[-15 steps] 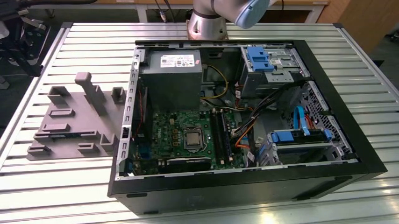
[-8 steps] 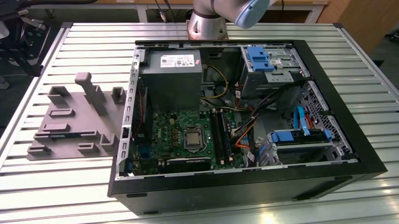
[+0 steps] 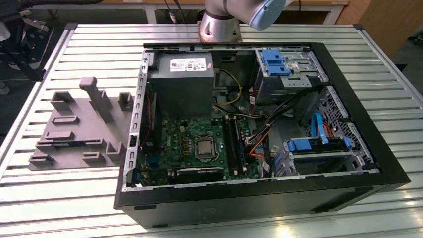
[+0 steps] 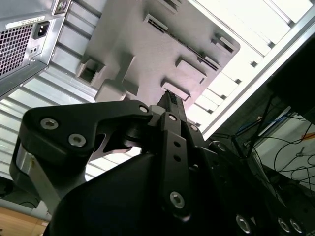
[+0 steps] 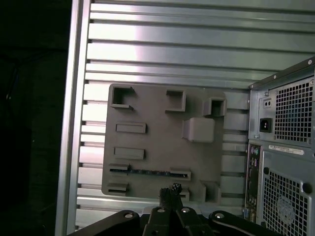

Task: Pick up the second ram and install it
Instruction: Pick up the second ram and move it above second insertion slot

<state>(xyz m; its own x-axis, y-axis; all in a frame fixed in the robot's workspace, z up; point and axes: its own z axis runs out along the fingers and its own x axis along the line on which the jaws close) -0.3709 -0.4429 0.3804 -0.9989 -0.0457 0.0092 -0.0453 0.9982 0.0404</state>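
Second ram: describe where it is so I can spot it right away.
On the exterior view's left of the open computer case sits a grey fixture plate on the slatted table. The second ram sits in a long slot of it, the only dark bluish strip among plain grey blocks.

You have ribbed silver slat surface (image 3: 66, 198). 2 things lie directly on it: grey holder plate (image 3: 76, 131) at exterior view's left, open black computer case (image 3: 264, 201) just beside it, to right.
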